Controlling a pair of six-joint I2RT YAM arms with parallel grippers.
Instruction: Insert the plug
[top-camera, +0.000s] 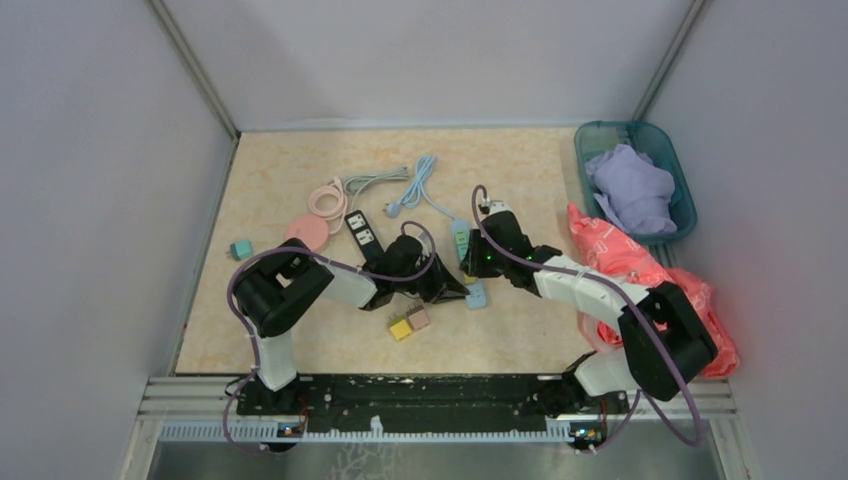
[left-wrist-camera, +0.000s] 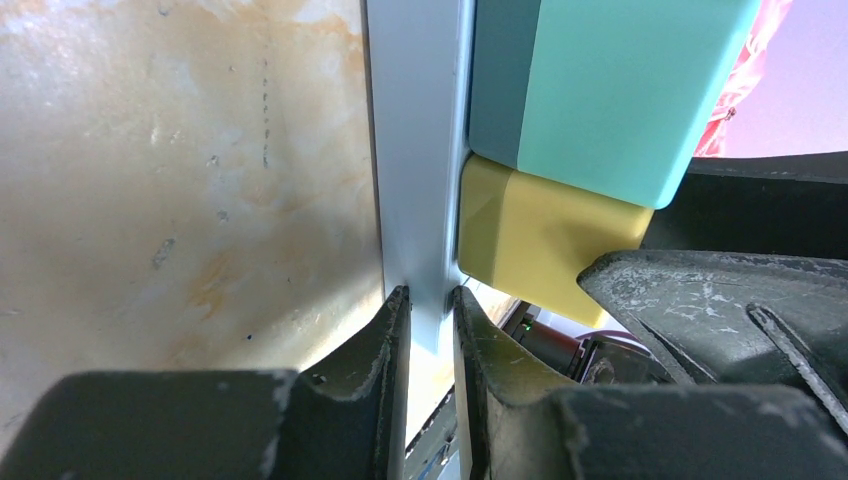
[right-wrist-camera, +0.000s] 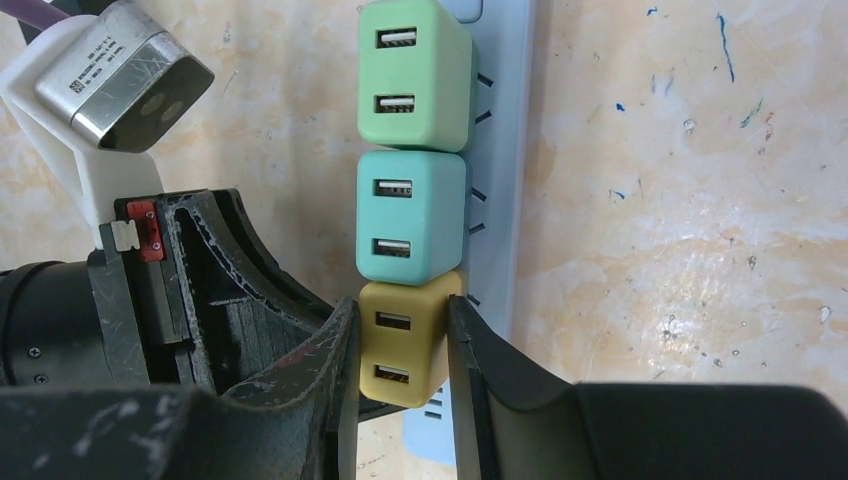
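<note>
teal charger (right-wrist-camera: 410, 215) crowds plug (right-wrist-camera: 405, 345), left tool (left-wrist-camera: 430, 312) alongside

The table (top-camera: 300, 160) has a beige, marbled top fenced by pale walls, and close up it shows small blue paint flecks and scuffs. At centre-left in the overhead view lie a coiled pink cable (top-camera: 327, 198), a pink round disc (top-camera: 306, 234) just below it, a grey cable (top-camera: 375, 180) and a black power strip (top-camera: 361, 232). A teal cube charger (top-camera: 240, 249) sits alone toward the left edge. A light blue power strip (right-wrist-camera: 500, 200) lies near the middle, its cord (top-camera: 420, 185) looping toward the top. Below centre, a yellow charger (top-camera: 400, 329) and a pinkish charger (top-camera: 418, 318) touch. A teal basket (top-camera: 600, 127) stands at upper right, with a crumpled red plastic bag (top-camera: 600, 240) below it along the right side.
</note>
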